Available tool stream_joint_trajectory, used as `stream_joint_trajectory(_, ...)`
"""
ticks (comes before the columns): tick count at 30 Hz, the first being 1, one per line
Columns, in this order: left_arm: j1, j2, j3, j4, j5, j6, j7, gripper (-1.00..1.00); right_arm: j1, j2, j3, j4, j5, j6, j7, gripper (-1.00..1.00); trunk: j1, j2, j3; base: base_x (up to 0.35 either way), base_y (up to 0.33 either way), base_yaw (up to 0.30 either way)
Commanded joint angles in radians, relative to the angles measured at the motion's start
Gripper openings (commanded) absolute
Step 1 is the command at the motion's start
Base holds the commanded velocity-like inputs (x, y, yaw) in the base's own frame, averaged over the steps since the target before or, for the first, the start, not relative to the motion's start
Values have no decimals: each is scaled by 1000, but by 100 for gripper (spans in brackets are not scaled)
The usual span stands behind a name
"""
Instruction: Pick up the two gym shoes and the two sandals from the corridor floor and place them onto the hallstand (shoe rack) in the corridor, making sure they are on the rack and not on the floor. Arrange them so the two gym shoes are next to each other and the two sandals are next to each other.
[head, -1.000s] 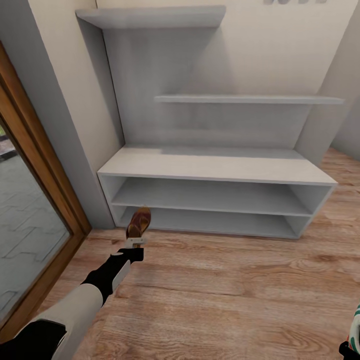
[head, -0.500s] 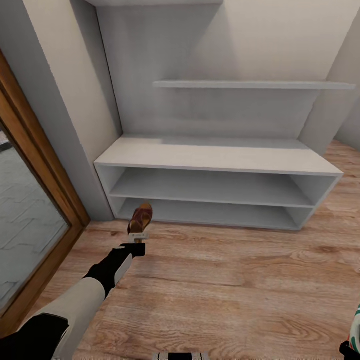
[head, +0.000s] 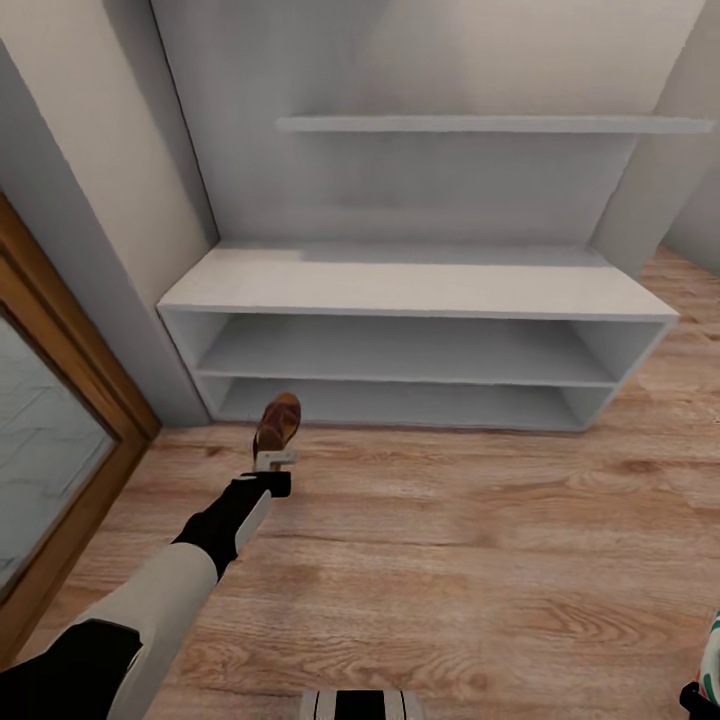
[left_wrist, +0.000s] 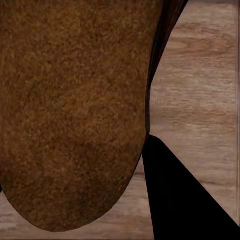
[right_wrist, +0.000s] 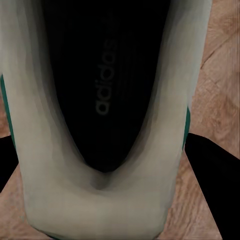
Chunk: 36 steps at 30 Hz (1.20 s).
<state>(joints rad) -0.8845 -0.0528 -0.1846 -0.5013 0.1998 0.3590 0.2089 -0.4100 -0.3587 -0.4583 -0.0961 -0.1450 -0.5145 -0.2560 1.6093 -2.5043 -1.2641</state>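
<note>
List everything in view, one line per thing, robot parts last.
Sandal: one, dark brown, held above the floor in front of the rack's left end.
Gym shoe: one, white with green trim, dark insole, held at the right.
Shoe rack: one, pale grey, bench with two open shelves, against the wall.
Wall shelf: one, pale grey, above the bench.
Floor: light brown wood planks.
Door frame: brown wood, left.
Left tool: shut on sandal.
Right tool: shut on gym shoe.

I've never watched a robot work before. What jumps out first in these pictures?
A long pale grey-white shoe rack stands bare against the wall ahead. In front of it, the left gripper holds a dark brown leather sandal above the light wood-plank floor. Close up, the right wrist view shows a white green-striped gym shoe.
</note>
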Motion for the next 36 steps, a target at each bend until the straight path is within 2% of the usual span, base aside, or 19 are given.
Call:
stream_joint_trajectory(1, 0, 1, -8, -3, 6, 6, 8, -100, -1, 0, 8, 1, -10, -4, -2, -100, 0, 0, -2, 0, 0, -262)
stream_joint_trajectory(3, -1, 3, -8, -5, 6, 6, 9, -100, -1, 0, 9, 1, -10, -4, -2, -100, 0, 0, -3, 0, 0, -271)
stream_joint_trajectory(4, 1, 1, -12, -40, -1, 8, 9, -100, -1, 0, 9, 0, -10, -5, -2, -100, 0, 0, -3, 0, 0, -145)
stream_joint_trajectory(12, -6, -1, -14, -125, -5, 19, 10, -100, -1, 0, 10, 0, -10, -7, 0, -100, 0, 0, -3, 0, 0, -34)
stream_joint_trajectory(18, -14, 0, -13, -187, -6, 98, 13, -100, -1, 0, 10, -1, -9, -7, 0, -100, 0, 0, -3, 0, 0, -2)
stream_joint_trajectory(27, -4, 7, -15, -207, -8, 122, 13, -100, -1, 0, 10, -1, -10, -7, 0, -100, 0, 0, -3, 11, 0, 0)
stream_joint_trajectory(36, 2, 8, -19, -206, -8, 119, 15, -100, -1, 0, 10, -1, -9, -7, 0, -100, 0, 0, -3, 275, 0, 0)
